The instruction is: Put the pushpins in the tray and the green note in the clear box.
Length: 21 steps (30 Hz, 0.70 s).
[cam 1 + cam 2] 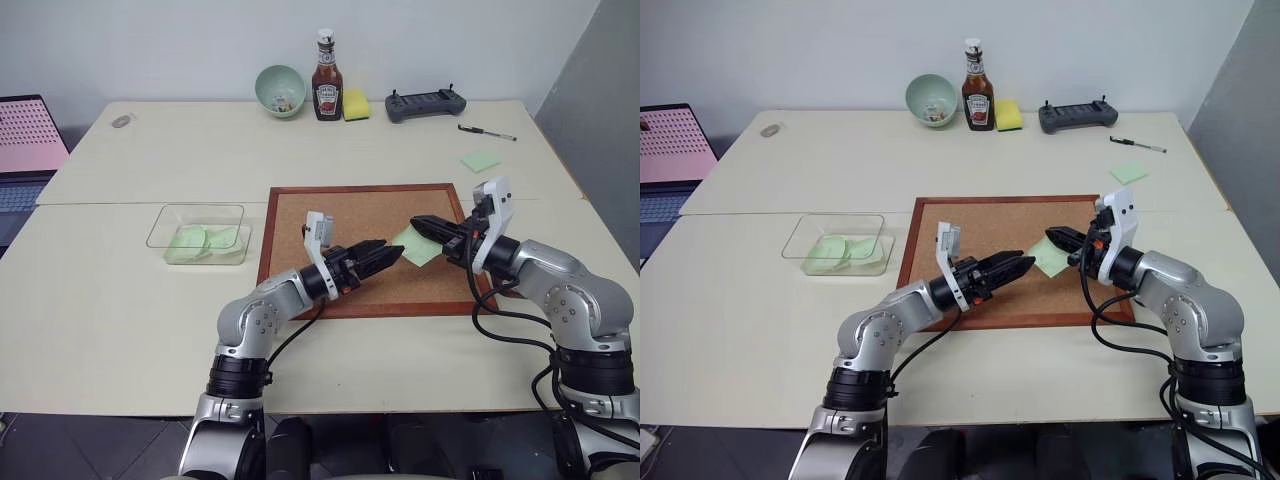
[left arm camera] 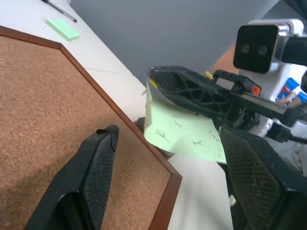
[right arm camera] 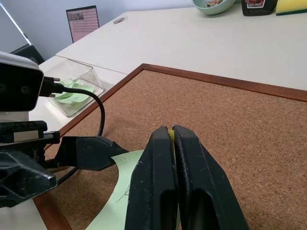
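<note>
Over one corkboard [image 1: 340,235], right pincer [image 1: 418,226] pinches one green note [image 1: 417,245]; left pincer [image 1: 390,250] gapes empty.

The green note [image 1: 418,246] is hanging over the corkboard [image 1: 350,215], between the right gripper [image 1: 418,224] and the left gripper [image 1: 392,251]; the clear box [image 1: 198,235] is lying left of both.

A wood-framed corkboard [image 1: 350,240] lies flat on the pale bench [image 1: 150,320], under both pincers. Well beyond them, along the bench's far edge, stand a mint-green bowl [image 1: 280,90], a ketchup bottle [image 1: 327,90], a yellow sponge [image 1: 356,104] and a dark controller [image 1: 425,104]. A pen [image 1: 487,132] and a green sticky pad [image 1: 481,161] lie beyond the right pincer. A laptop [image 1: 28,140] sits far off past the left pincer.
</note>
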Available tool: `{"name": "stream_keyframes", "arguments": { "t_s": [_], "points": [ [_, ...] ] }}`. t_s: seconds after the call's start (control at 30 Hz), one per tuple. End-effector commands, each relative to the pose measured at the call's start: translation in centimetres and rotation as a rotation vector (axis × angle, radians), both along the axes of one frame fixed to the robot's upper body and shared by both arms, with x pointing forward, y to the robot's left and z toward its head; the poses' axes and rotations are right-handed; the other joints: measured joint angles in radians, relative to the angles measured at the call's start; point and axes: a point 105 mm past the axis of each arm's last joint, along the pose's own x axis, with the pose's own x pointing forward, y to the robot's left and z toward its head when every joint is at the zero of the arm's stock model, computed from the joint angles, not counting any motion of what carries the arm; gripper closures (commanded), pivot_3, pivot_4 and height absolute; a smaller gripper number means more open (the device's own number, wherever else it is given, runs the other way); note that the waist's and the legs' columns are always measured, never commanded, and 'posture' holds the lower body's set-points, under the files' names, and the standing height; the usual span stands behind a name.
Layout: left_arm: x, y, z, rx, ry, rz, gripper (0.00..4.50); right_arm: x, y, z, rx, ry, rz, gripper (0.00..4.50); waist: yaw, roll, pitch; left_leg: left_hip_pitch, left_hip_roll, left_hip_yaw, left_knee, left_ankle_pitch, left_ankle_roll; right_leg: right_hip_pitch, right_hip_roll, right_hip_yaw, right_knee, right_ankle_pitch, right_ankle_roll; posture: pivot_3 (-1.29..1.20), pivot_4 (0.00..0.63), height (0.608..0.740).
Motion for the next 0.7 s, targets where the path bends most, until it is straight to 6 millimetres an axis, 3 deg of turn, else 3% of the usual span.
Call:
{"name": "stream_keyframes", "arguments": {
  "t_s": [0.03, 0.4, 0.7],
  "points": [
    [0.1, -1.1, 0.7, -0.029, -0.004, -0.036, 0.95, -0.4, 0.6, 1.4, -0.010, -0.066, 0.031, 4.50, 0.001, 0.000, 0.000, 0.000, 0.000, 0.000, 0.000, 0.000, 0.000, 0.000, 0.000, 0.000, 0.000, 0.000, 0.000, 0.00, 0.150, 0.740],
    [1.1, -3.6, 0.3, 0.005, 0.007, -0.087, 0.95, -0.4, 0.7, 1.5, -0.025, -0.072, 0.040, 4.50, 0.004, 0.000, 0.000, 0.000, 0.000, 0.000, 0.000, 0.000, 0.000, 0.000, 0.000, 0.000, 0.000, 0.000, 0.000, 0.00, 0.150, 0.740],
    [1.8, -4.0, -0.1, 0.024, -0.008, -0.078, 2.53, -0.4, 0.7, 1.5, -0.025, -0.073, 0.036, 4.50, 0.004, 0.000, 0.000, 0.000, 0.000, 0.000, 0.000, 0.000, 0.000, 0.000, 0.000, 0.000, 0.000, 0.000, 0.000, 0.00, 0.150, 0.740]
  ]
}}
